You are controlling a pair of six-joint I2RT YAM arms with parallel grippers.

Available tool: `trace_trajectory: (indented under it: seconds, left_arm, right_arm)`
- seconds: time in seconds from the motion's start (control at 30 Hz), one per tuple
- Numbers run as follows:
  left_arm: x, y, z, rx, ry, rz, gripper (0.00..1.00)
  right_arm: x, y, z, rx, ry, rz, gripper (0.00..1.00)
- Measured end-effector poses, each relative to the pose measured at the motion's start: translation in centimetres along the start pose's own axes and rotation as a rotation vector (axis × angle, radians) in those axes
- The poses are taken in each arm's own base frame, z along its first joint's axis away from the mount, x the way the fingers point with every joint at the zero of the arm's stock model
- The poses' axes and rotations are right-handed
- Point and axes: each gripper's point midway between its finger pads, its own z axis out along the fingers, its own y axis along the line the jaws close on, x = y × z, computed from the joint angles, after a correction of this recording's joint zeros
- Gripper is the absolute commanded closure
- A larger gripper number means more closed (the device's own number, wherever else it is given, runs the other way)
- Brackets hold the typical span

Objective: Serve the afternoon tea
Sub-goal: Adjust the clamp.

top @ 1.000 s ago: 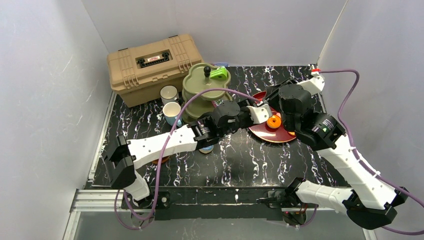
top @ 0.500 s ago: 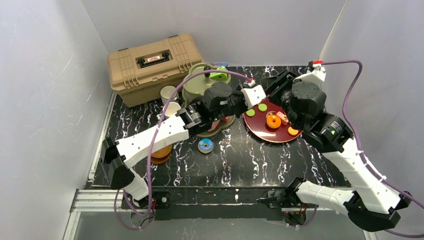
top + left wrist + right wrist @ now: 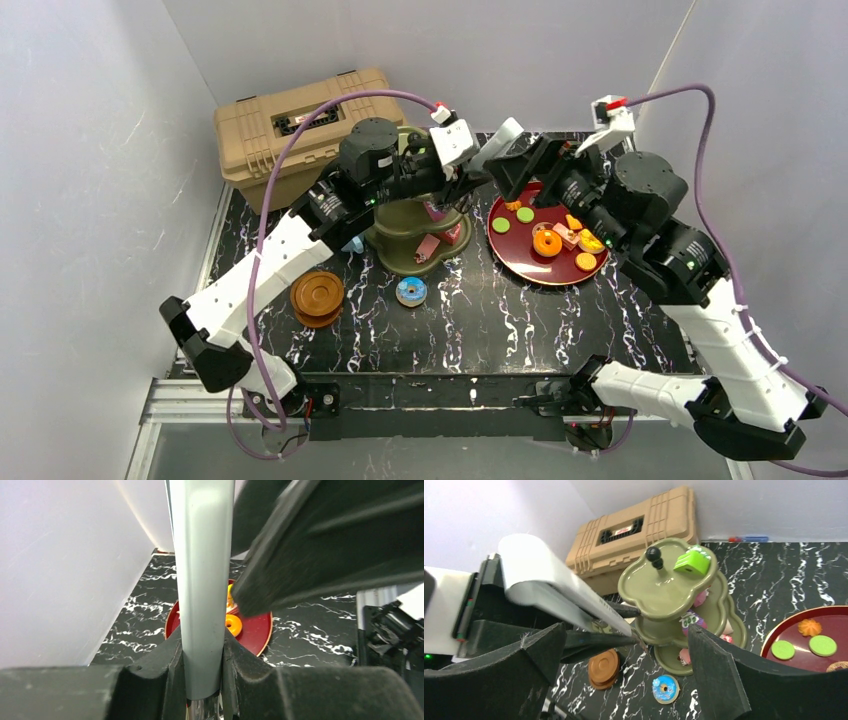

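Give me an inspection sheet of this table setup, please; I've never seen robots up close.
Surface: black marbled table, no spills seen.
Job's things: green stand with cakes; red tray of treats; blue donut and brown saucers on the table.
Clutter: tan toolbox at the back.
Grippers: left gripper clamps a grey tool; right gripper open, empty.
Cables: purple cables looped over both arms.
Surroundings: white walls.
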Motion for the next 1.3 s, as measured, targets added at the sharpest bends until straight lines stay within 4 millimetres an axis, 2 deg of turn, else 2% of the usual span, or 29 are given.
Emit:
trace_trajectory:
  seconds: [0.13,0.3,0.37,0.43,0.6,0.67,0.8,0.87,0.9,0.97,1.1,1.2,1.3]
  left_arm:
    - [-0.8,-1.1,-0.7,0.049,-0.018,0.001,1.0]
    - [0.2,-1.7,-1.2,0.072,0.009,-0.014,1.0]
    - [0.4,-1.8,-1.3,0.073,0.01,-0.015,1.0]
    - [0.4,-1.9,-1.4,0.075,0.006,-0.013,1.0]
    - [1.0,-1.8,-1.3,0.067,0.017,-0.016,1.0]
    - [1.6,-1.8,-1.4,0.064,0.038,-0.037,0.99]
    - [2.3,-1.5,-1.6,0.036,0.067,-0.079,0.6]
    - [2.2,-1.2,-1.6,0.017,0.068,-0.06,0.36]
    - [2.2,-1.0,-1.5,0.008,0.068,-0.047,0.29]
    - [2.2,-0.9,-1.5,-0.006,0.07,-0.036,0.23]
    - [2.9,-0.6,-1.5,-0.038,0.084,-0.036,0.21]
    - [4.5,-0.5,-1.8,-0.061,0.121,-0.038,0.23]
    - [5.6,-0.2,-1.9,-0.088,0.15,-0.025,0.29]
  right_arm:
    - [1.7,1.5,1.2,-0.081,0.075,-0.026,0.02]
    - [2.5,2.7,2.6,-0.141,0.101,-0.031,0.02]
    - [2.6,2.9,2.6,-0.152,0.105,-0.031,0.06]
    - [2.5,3.3,2.6,-0.169,0.099,-0.028,0.16]
    - [3.1,4.0,3.0,-0.212,0.1,-0.004,0.65]
    - [3.6,3.6,3.1,-0.205,0.104,-0.033,0.79]
    - [3.8,2.6,3.6,-0.172,0.093,-0.078,0.87]
    - [3.7,2.5,3.7,-0.157,0.085,-0.065,0.89]
    - [3.7,2.4,3.8,-0.149,0.082,-0.053,0.89]
    - [3.8,2.1,4.0,-0.134,0.075,-0.043,0.9]
    - [4.1,1.7,4.5,-0.115,0.069,-0.03,0.93]
    - [4.0,1.5,4.7,-0.106,0.055,-0.024,0.94]
    - [3.8,1.3,4.8,-0.093,0.039,-0.015,0.94]
